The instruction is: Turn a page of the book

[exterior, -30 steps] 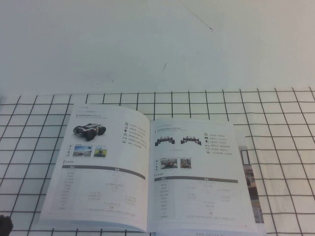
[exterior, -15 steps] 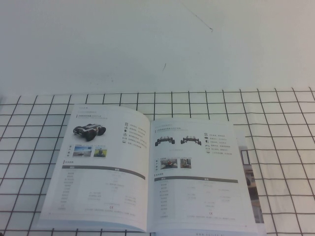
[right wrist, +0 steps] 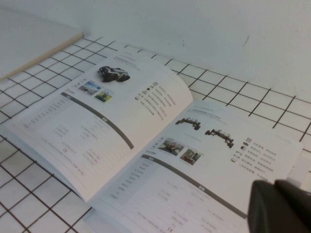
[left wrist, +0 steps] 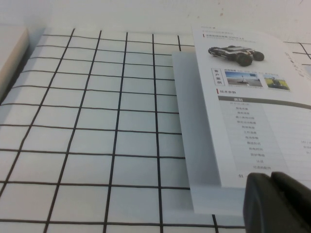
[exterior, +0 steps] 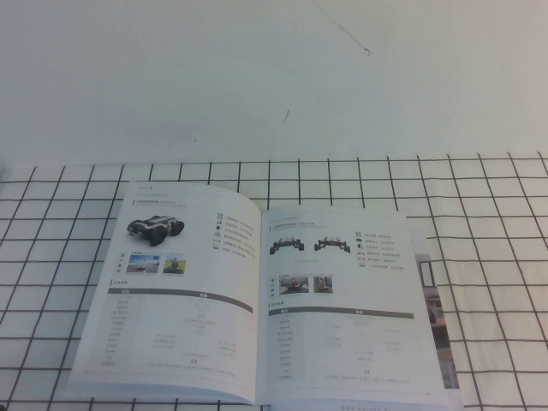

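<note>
The book (exterior: pixel 257 295) lies open and flat on the black-gridded white cloth (exterior: pixel 497 257). The page (exterior: pixel 171 291) lies as its left leaf, showing one dark wheeled robot photo and a table; it also shows in the left wrist view (left wrist: pixel 257 107) and the right wrist view (right wrist: pixel 97 116). The right leaf (exterior: pixel 342 300) shows two small vehicles in a row. My left gripper (left wrist: pixel 273 191) is shut and empty, just off the page's near outer corner. My right gripper (right wrist: pixel 278 201) is shut and empty, short of the book's near edge. Neither gripper shows in the high view.
The blank white cover leaf (left wrist: pixel 194 145) sticks out from under the page. A strip of a further leaf with photos (exterior: pixel 434 300) shows at the book's right edge. A pale board (right wrist: pixel 29 43) lies to the left of the cloth. Plain white surface (exterior: pixel 274 77) lies behind.
A dark tip of my left gripper at the high view's bottom-left corner has drawn out of view. The book has not moved.
</note>
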